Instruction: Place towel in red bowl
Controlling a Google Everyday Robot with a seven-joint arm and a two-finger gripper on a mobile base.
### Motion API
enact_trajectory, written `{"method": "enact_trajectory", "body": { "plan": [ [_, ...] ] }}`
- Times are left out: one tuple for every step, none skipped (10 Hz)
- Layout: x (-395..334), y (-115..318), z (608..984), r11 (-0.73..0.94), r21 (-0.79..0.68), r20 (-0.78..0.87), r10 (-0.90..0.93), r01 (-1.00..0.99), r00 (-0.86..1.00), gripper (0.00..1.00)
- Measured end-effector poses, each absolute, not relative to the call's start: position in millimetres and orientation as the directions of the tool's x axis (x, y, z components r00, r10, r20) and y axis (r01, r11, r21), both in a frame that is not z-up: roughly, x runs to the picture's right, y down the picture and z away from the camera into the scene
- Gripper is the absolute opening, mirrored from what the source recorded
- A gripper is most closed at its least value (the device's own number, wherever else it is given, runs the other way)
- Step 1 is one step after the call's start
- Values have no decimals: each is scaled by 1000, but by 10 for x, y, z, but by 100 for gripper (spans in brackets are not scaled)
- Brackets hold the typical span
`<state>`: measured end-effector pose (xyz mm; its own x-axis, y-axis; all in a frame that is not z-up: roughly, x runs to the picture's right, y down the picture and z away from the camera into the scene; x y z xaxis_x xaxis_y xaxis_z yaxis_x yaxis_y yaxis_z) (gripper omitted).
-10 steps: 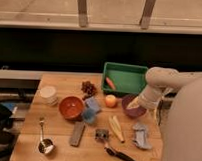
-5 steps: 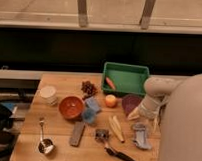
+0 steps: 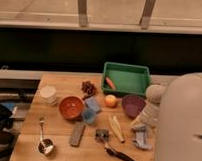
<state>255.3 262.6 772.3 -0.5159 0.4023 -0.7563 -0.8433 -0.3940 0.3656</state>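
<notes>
Just below the end effector (image 3: 138, 124) (jaws apart), the towel (image 3: 141, 137) on the table (image 3: 57, 146).

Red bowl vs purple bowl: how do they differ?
Colour: the red bowl is orange-red, the purple bowl dark purple.
Place: red bowl sits left of centre beside the blue cloth; purple bowl sits right, before the green tray.
The gripper, over the towel, is near the purple bowl, far from the red bowl.
Both stand upright, look empty, similar in size.
</notes>
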Motion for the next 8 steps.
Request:
{"method": "enact_trajectory", "body": {
  "plan": [
    [2601,2714,7789,-397,383,-760,378,-834,-529,80],
    [2646,2797,7856,-400,397,-763,357,-826,-539,79],
    [2661,2830,7885,-400,403,-763,349,-823,-544,76],
    [2669,2846,7894,-400,408,-763,345,-821,-547,65],
    [2673,2856,7883,-401,408,-761,346,-820,-548,55],
    [2669,2867,7858,-402,407,-759,351,-820,-549,45],
    [2662,2864,7849,-403,404,-758,355,-821,-547,37],
    [2675,2859,7840,-398,401,-757,363,-825,-544,27]
  ]
}}
